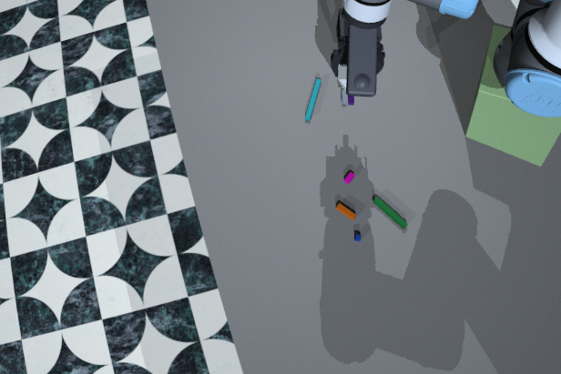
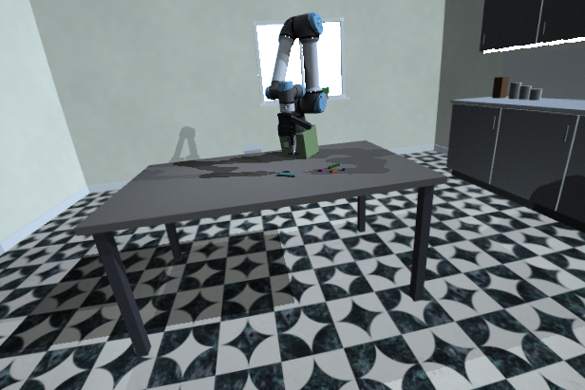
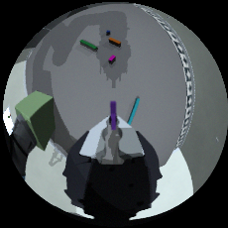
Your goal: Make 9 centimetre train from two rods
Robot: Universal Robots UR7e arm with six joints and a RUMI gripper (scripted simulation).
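Note:
My gripper (image 1: 348, 100) (image 3: 113, 116) (image 2: 293, 152) is shut on a purple rod (image 1: 351, 100) (image 3: 113, 114) and holds it above the table. A turquoise rod (image 1: 312, 99) (image 3: 133, 110) (image 2: 286, 175) lies flat just left of the gripper. Farther toward the near side lie a magenta rod (image 1: 349, 176) (image 3: 112, 59), an orange rod (image 1: 345, 210) (image 3: 115, 41), a green rod (image 1: 390, 211) (image 3: 89, 45) and a small blue rod (image 1: 357, 236) (image 3: 108, 33), all apart from one another.
The grey table (image 1: 237, 136) (image 2: 199, 194) has its left edge beside the chequered floor (image 1: 68, 158). A green block (image 1: 505, 126) (image 3: 37, 116) (image 2: 309, 141) under the arm's base stands at the right. The arm's shadow falls over the small rods.

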